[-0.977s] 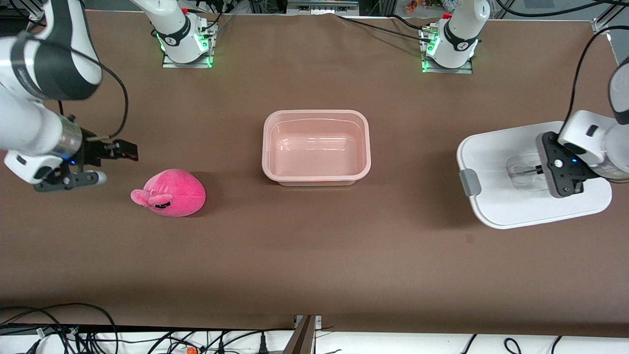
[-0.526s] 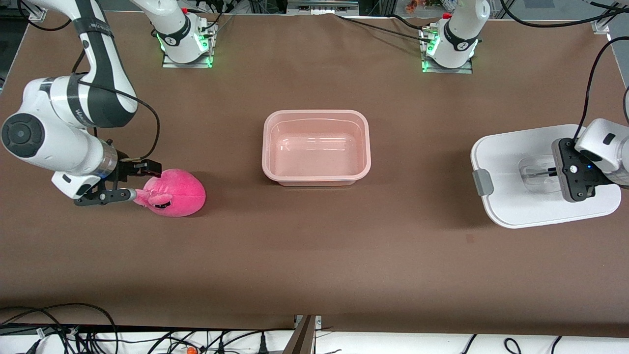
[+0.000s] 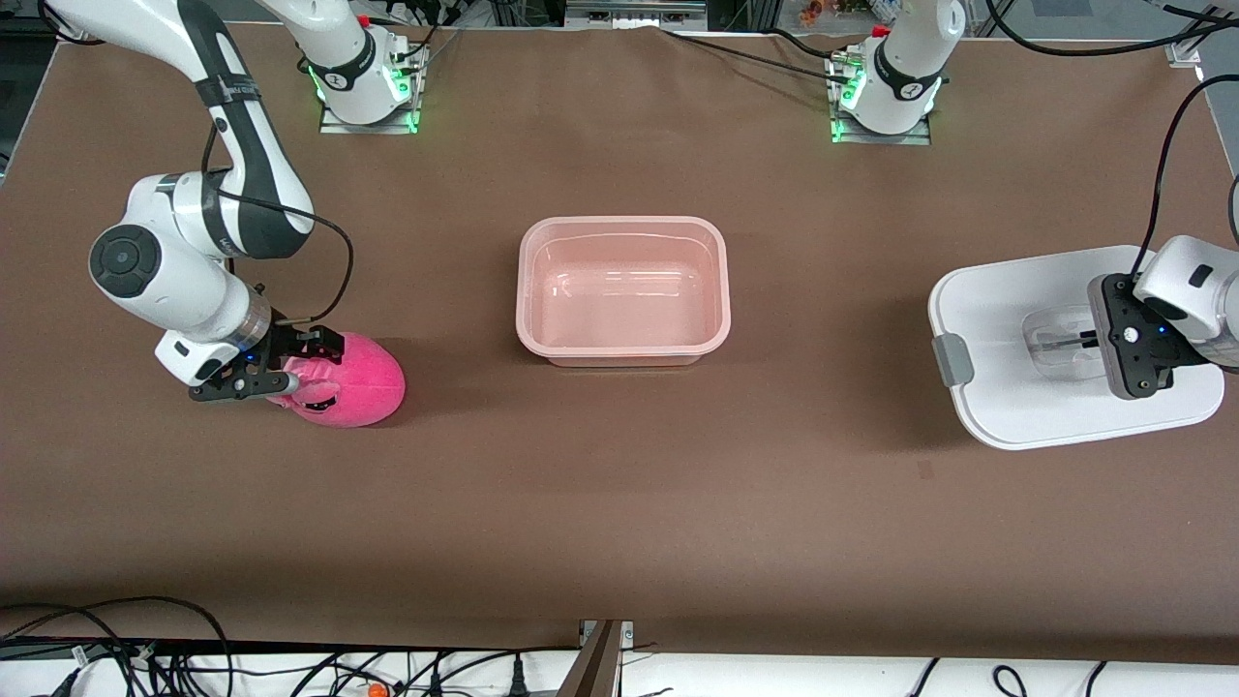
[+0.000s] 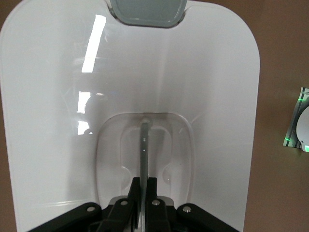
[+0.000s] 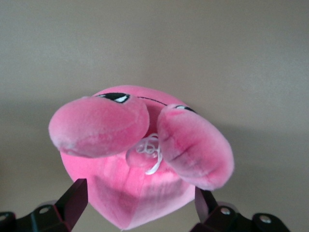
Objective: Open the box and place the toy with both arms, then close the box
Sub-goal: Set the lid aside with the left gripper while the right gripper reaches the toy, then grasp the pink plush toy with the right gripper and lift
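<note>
Jaws of my right gripper gape wide, straddling the fuzzy pink plush toy w/o squeezing; toy sits on tabletop at 9 o'clock of the translucent pink tub. My left gripper is clamped on the clear handle of the glossy white lid, at tub's 3 o'clock.
</note>
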Controlling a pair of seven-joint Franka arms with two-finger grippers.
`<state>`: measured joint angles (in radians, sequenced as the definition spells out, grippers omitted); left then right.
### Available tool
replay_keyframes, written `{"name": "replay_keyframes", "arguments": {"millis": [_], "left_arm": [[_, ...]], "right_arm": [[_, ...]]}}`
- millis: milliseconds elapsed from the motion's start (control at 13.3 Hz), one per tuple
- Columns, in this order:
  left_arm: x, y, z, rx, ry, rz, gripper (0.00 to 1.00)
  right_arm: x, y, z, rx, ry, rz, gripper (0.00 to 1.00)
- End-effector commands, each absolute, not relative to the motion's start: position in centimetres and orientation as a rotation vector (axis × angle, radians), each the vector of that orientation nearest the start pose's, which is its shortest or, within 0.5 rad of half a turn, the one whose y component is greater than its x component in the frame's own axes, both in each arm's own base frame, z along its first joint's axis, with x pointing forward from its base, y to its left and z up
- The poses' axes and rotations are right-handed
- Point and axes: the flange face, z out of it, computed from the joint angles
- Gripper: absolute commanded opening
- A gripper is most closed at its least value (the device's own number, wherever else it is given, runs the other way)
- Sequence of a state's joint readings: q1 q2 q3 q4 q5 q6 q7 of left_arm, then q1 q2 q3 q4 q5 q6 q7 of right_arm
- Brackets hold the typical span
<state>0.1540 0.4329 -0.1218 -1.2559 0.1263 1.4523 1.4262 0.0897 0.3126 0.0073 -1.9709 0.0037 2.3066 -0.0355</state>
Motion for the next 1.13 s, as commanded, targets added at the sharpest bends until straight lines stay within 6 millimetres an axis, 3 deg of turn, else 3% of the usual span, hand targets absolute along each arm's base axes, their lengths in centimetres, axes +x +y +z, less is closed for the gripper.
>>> {"name": "replay_keyframes", "arguments": {"millis": [0,226,451,752,1053], "left_arm": [[65.8,5.4,50.3,-2.445,2.079,0.379,0.00],[65.8,5.8,50.2,-2.447,2.081,0.380,0.00],[65.7,6.3,50.1,-2.456,2.073,0.381,0.00],[66.0,6.2,49.5,-2.488,2.075,0.359,0.00],[66.0,6.7,49.5,-2.490,2.077,0.356,0.00]], "right_arm": [[60.5,5.8,31.4,-3.119,-0.174,-0.069,0.79],[60.8,5.8,29.2,-3.120,-0.178,-0.057,0.38],[60.8,5.7,29.8,-3.120,-0.183,-0.064,0.00],[61.5,6.2,32.4,-3.122,-0.225,-0.062,0.00],[63.5,11.1,39.9,-3.122,-0.335,0.099,0.00]]}}
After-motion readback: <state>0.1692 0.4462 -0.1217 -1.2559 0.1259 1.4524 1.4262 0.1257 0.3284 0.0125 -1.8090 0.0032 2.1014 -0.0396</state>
